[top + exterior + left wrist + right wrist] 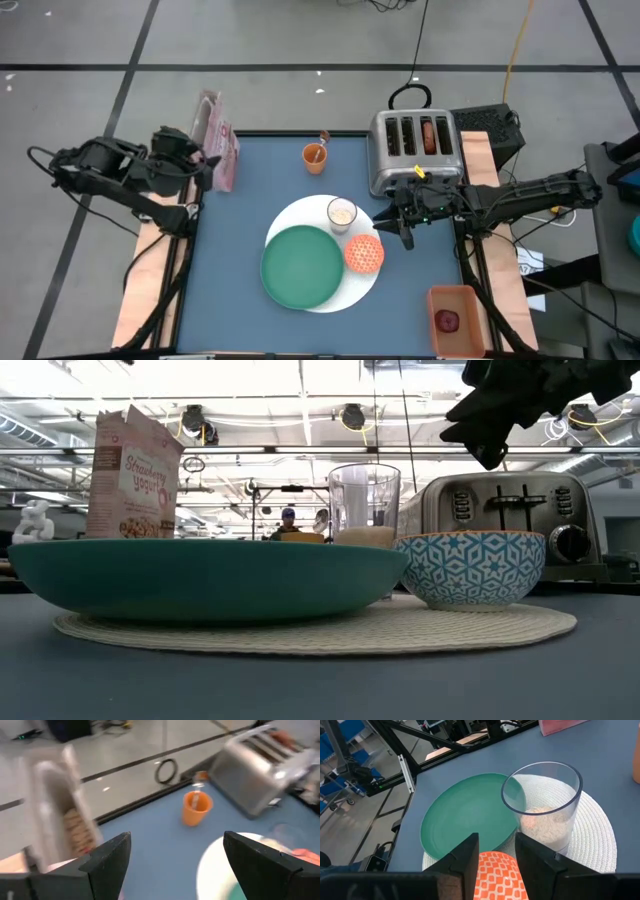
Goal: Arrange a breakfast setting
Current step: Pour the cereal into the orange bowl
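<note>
A white round mat (372, 285) lies mid-table. On it rest a green plate (300, 265), a glass (342, 213) with a milky fill, and an orange-patterned bowl (364, 254). A brown bagel (429, 135) sticks out of a slot of the silver toaster (400, 170). A dark red fruit (447, 320) lies in a pink tray. A spoon (322, 140) stands in an orange cup (314, 158). My right gripper (395, 222) is open and empty, above and just right of the bowl (497, 875). My left gripper (177, 850) is open and empty beside the pink cereal box (60, 810).
The pink cereal box (217, 140) stands at the far left corner of the blue table. The toaster takes up the far right corner. The pink tray (455, 300) sits on the table at the near right. Bare blue table lies left of the plate.
</note>
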Tool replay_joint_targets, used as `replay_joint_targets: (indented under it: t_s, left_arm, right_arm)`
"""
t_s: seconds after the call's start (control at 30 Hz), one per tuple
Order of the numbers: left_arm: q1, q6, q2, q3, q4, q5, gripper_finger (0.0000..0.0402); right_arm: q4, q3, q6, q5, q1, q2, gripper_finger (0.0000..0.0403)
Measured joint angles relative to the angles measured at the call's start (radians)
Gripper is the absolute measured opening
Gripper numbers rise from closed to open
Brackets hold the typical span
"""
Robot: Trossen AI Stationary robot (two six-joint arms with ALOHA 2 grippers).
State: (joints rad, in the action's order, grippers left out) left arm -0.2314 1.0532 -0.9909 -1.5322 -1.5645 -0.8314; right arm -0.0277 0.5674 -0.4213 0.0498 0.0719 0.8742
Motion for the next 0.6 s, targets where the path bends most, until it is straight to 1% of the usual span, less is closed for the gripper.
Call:
replay_joint_targets:
  t_s: [0.27, 0.5, 0.6]
  left_arm:
    - [0.15, -0.079, 0.018, -0.008, -0.004, 0.001, 0.0321]
    - [0.32, -0.188, 0.007, -0.007, -0.006, 0.116, 0.0321]
    - [0.384, -0.245, -0.005, -0.007, -0.006, 0.136, 0.0321]
  right_arm:
    - [0.0, 0.0, 0.0, 0.0, 0.0, 0.0, 0.0121]
    - [0.0, 0.0, 0.0, 0.0, 0.0, 0.0, 0.0121]
    - [0.001, 0.0, 0.0, 0.0, 0.0, 0.0, 0.0121]
